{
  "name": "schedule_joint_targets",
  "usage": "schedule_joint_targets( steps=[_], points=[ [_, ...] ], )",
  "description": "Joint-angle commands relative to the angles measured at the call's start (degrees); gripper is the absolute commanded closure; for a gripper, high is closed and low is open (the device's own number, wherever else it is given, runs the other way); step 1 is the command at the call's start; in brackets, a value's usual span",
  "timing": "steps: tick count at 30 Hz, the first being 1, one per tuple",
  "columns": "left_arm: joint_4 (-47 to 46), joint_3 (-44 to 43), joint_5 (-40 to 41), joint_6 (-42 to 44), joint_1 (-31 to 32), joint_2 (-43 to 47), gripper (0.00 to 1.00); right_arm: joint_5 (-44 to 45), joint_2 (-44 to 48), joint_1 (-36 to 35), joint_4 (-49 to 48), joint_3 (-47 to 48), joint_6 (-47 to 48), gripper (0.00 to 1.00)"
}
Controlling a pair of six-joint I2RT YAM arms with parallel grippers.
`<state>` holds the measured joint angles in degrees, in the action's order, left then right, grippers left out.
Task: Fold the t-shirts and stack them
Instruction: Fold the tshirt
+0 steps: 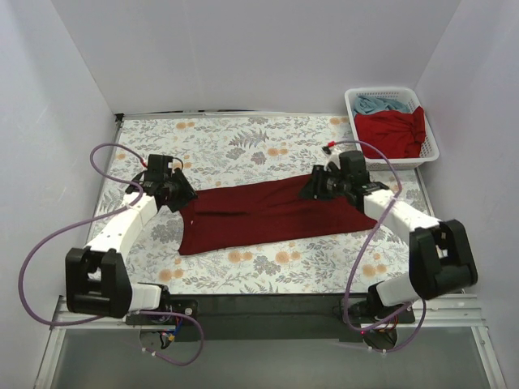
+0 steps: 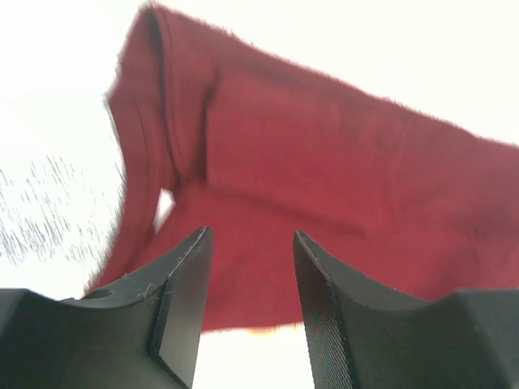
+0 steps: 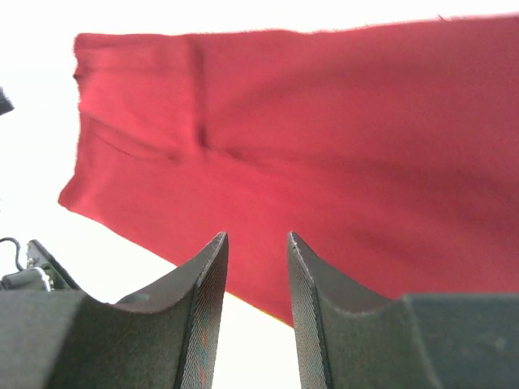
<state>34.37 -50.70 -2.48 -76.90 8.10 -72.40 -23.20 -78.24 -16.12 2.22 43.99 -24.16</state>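
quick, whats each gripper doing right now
Left gripper: open, jaws apart, holding nothing, at the maroon t-shirt's left end.
Right gripper: open, holding nothing, over the shirt just right of its middle.

right gripper (image 3: 257, 237): jaws parted, narrow gap, nothing held | maroon t-shirt (image 3: 340, 138): spread flat across upper view, crease near its left end, lower edge slanting behind the jaws | tabletop (image 3: 113, 259): washed out white, pattern unreadable
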Motion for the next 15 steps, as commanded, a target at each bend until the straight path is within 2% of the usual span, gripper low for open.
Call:
schedule_joint_targets(
  steps=[1, 6, 15],
  points=[
    [-3.6, -3.5, 3.6, 3.7, -1.9, -5.7, 0.58, -3.2, -7.6, -5.1, -7.0, 8.6, -0.8, 0.59],
    [-9.4, -6.3, 4.0, 3.9, -2.5, -14.1, 0.64, -4.9, -20.9, -10.0, -9.3, 19.3, -1.4, 0.60],
    [-14.2, -5.0, 3.0, 6.5, -2.6, -19.2, 0.63, -6.3, -39.0, -16.0, -9.7, 36.0, -1.5, 0.62]
  ],
)
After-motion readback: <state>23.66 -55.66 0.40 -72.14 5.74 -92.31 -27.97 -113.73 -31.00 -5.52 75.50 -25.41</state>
